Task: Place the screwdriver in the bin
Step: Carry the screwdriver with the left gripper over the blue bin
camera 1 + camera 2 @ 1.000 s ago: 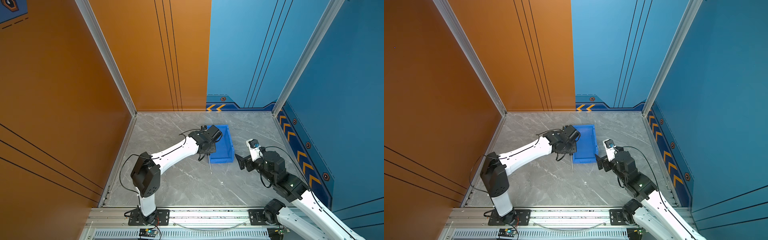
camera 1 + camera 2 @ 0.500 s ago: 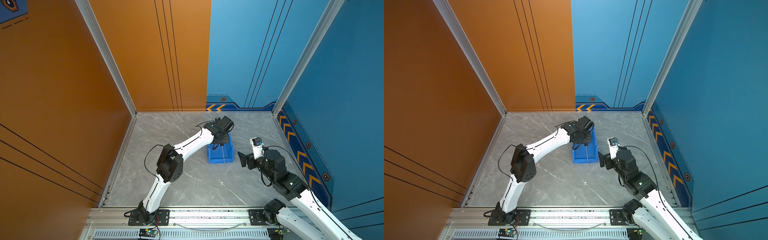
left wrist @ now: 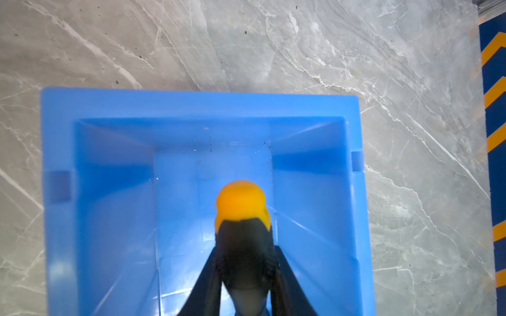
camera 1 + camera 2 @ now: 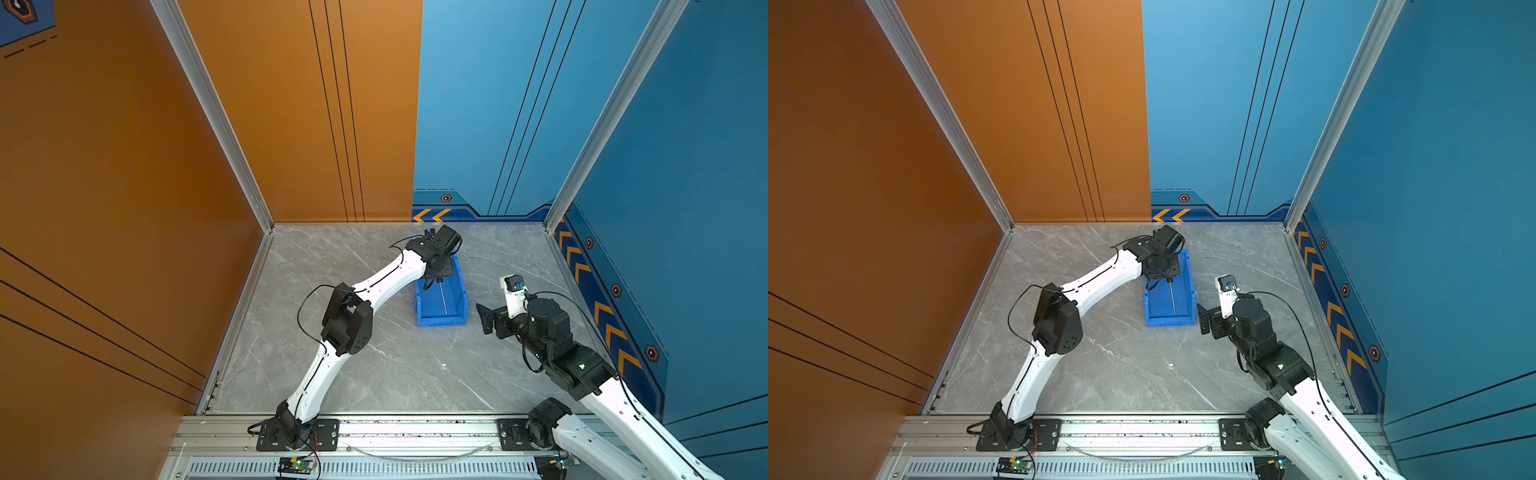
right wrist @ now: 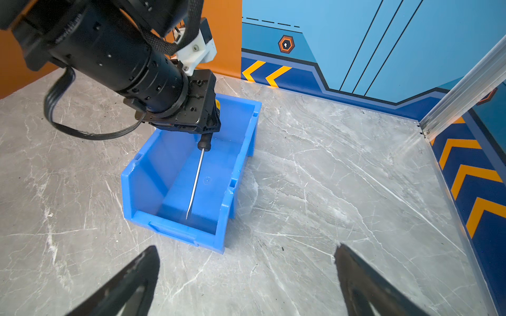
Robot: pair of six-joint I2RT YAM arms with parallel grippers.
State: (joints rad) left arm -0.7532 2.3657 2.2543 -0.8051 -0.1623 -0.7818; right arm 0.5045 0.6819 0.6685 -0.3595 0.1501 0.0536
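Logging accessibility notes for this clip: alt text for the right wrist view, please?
The left gripper, shut on the black handle of a screwdriver, holds it slanting down inside a bright blue open-top bin on a grey marble tabletop. The right gripper stands open in the foreground, apart from the bin.

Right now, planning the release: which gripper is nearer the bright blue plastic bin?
Left. The left gripper is over the bin; the right gripper is outside it, open.

Both top views look steeply down from high above the near edge, sharing the whole marble table point(image 4: 395, 374). The left wrist camera hangs close over the bin's point(image 3: 191, 106) far end — the right wrist camera faces that bin from low on the right.
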